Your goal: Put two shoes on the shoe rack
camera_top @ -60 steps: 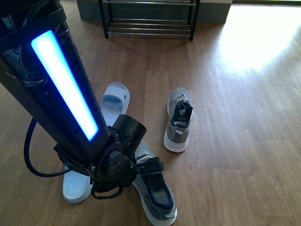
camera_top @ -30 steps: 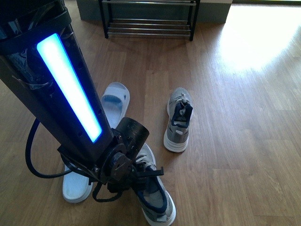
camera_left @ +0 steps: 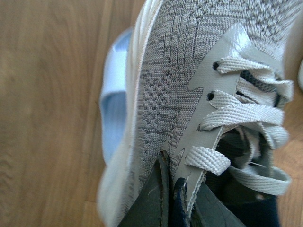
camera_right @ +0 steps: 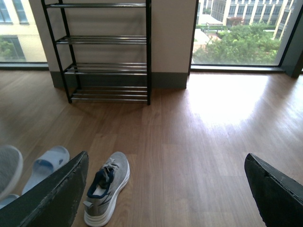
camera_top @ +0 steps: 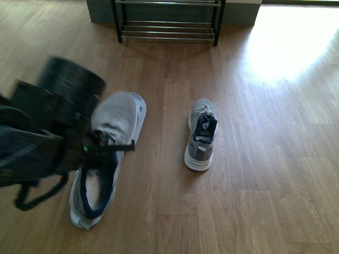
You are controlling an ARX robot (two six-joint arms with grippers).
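My left gripper (camera_top: 106,145) is shut on the lace side of one grey sneaker (camera_top: 114,119), which hangs toe-up and blurred over the floor at the left. In the left wrist view its fingers (camera_left: 151,203) pinch the eyelet edge of this sneaker (camera_left: 180,71). The other grey sneaker (camera_top: 202,135) lies flat on the floor at the centre and also shows in the right wrist view (camera_right: 106,187). The shoe rack (camera_top: 167,24) stands at the far wall, its chrome shelves (camera_right: 106,52) bare. My right gripper (camera_right: 165,198) is open on nothing and is out of the front view.
A pale blue slide (camera_left: 113,109) lies under the held sneaker, its rim (camera_top: 142,108) peeking out beside the toe; it is also in the right wrist view (camera_right: 47,163). A wall and windows (camera_right: 236,33) stand behind the rack. Sunlit wood floor (camera_top: 280,47) spreads to the right.
My left arm has swung up and to the left, lifting the near sneaker off the floor. It now hangs over the slide. The other sneaker has not moved.
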